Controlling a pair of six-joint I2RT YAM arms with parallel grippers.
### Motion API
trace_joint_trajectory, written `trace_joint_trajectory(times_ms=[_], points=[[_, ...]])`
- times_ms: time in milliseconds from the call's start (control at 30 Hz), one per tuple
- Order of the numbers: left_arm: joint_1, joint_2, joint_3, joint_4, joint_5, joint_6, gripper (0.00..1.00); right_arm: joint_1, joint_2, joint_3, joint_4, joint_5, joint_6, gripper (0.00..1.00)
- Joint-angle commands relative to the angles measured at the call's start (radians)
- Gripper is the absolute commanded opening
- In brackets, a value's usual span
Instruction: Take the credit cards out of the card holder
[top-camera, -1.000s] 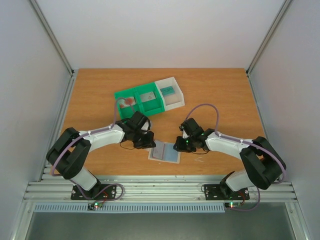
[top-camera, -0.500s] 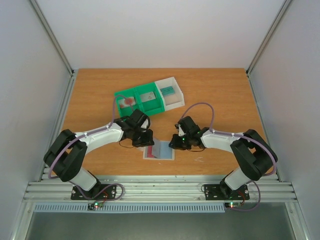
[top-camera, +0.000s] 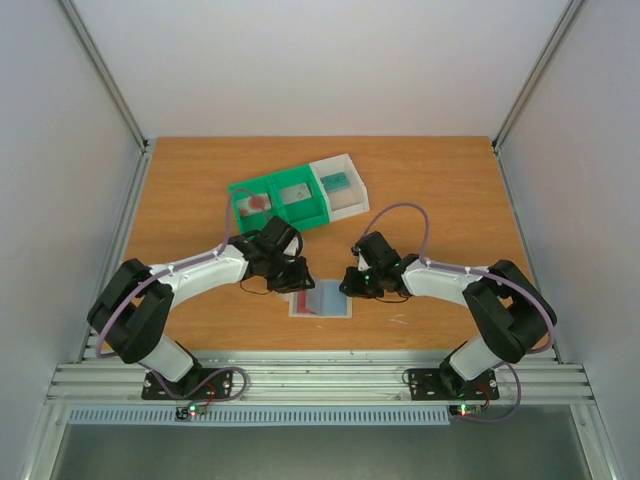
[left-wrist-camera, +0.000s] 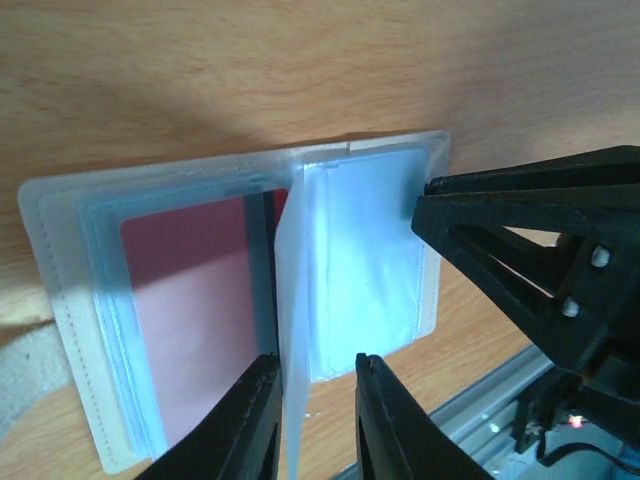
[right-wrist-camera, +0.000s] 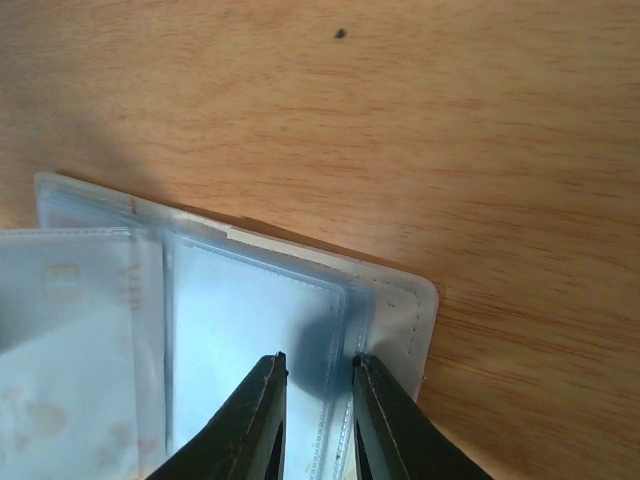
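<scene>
Currently, the left gripper (left-wrist-camera: 315, 365) stands low over the card holder (left-wrist-camera: 55, 300), its jaws parted by a narrow gap. A clear leaf (left-wrist-camera: 295, 290) of the holder rises between them. The gap is wider than the leaf, so the leaf is straddled, not clamped. The holder lies open and flat on the table (right-wrist-camera: 450, 120), near the front edge, between the two arms. A red card (left-wrist-camera: 195, 310) sits inside its left-hand pocket. The right gripper (right-wrist-camera: 318, 365) appears to press on the holder's right panel, just inside the stitched edge. Its jaws are slightly apart, with nothing visibly held between them.

Hazards:
- Closing on the leaf alone would lift the whole holder rather than free the card.
- If the right gripper presses too lightly, the holder may slide or fold shut.
- The slick plastic may slip from the pads.
</scene>
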Motion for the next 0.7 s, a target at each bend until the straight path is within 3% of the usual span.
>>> trace_joint_trajectory(times_ms=[0, 667], points=[[-0.012, -0.017, 0.009, 0.089, 0.06, -0.027, 0.24, -0.005, -0.055, 0.017, -0.1, 0.088, -0.027, 0.2], [-0.03, 0.044, -0.084, 0.532, 0.236, -0.173, 0.34, -0.014, -0.333, 0.049, -0.282, 0.103, -0.022, 0.23]])
